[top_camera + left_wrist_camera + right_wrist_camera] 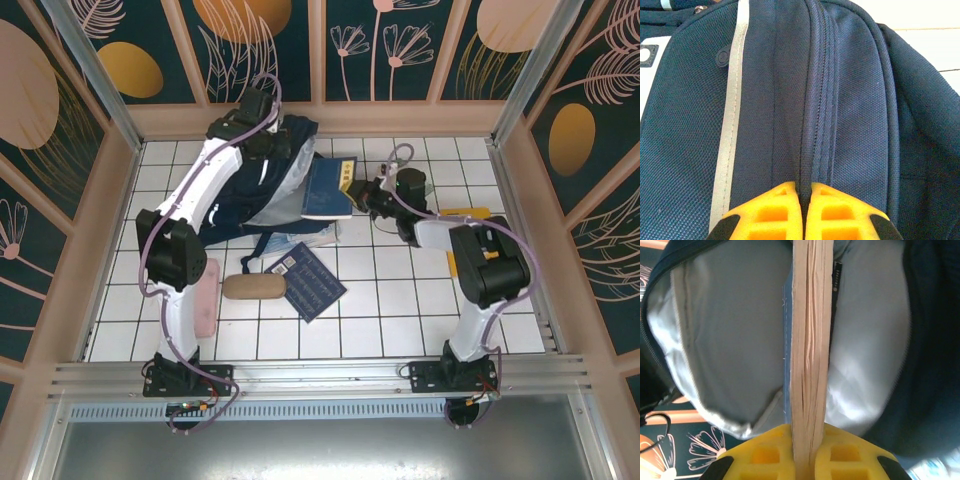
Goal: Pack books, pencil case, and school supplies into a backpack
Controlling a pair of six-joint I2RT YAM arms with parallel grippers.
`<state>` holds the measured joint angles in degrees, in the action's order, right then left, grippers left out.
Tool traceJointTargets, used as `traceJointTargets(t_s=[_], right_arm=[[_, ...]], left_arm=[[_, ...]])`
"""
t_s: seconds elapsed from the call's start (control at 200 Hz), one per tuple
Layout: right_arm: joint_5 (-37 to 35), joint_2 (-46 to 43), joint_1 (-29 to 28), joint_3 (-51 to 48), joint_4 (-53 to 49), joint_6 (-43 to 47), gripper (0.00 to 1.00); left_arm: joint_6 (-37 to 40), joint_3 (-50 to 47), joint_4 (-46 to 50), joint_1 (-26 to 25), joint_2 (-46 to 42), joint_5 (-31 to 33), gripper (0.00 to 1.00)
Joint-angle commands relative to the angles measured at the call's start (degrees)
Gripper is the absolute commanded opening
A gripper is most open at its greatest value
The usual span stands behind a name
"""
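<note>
Left gripper pinching zip seam of large navy-blue fabric backpack, right gripper clamped on a thin flat book, edge-on at its grey-lined opening

White square-tiled tabletop, dark grout lines, evenly lit. Behind it and along both sides: dark teal wall panels printed with orange discs and pale leaf outlines, set in tan wood framing. At its near edge: aluminium rail.
</note>
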<state>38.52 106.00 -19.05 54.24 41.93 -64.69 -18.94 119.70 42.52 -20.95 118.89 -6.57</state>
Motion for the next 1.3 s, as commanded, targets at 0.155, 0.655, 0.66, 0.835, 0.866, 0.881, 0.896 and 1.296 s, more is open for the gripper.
traceJointTargets(t_s=[0.155, 0.655, 0.66, 0.835, 0.866, 0.881, 0.896, 1.296], right_arm=[[-3.1, 14.3, -5.3, 17.3, 7.4, -6.3, 0.0], [-11.9, 36.7, -13.7, 49.1, -6.9, -9.8, 0.0], [-11.9, 37.0, -13.8, 49.5, -7.0, -9.9, 0.0], [-11.2, 44.7, -16.1, 63.0, -14.0, -10.2, 0.0], [-10.9, 45.7, -16.4, 65.2, -15.4, -9.7, 0.0], [-10.8, 46.0, -16.6, 65.7, -16.3, -9.4, 0.0], [-10.8, 46.3, -16.7, 66.6, -17.0, -9.0, 0.0], [-10.8, 38.2, -16.3, 64.3, -28.2, 0.3, 0.64]], left_arm=[[-6.9, -0.5, -11.6, 3.9, -7.9, -17.5, 0.0], [-10.8, -0.4, -14.4, 5.4, -7.5, -19.9, 0.0], [-10.8, -0.4, -14.4, 5.3, -7.5, -19.9, 0.0], [-11.6, -0.6, -15.1, 5.3, -7.2, -20.8, 0.0], [-11.6, -0.6, -15.1, 5.3, -7.1, -20.8, 0.0], [-11.5, -0.6, -15.0, 5.3, -7.0, -20.9, 0.0], [-11.5, -0.6, -15.0, 5.3, -7.0, -20.8, 0.0], [-10.8, -1.9, -14.6, 6.8, -7.3, -19.6, 0.0]])
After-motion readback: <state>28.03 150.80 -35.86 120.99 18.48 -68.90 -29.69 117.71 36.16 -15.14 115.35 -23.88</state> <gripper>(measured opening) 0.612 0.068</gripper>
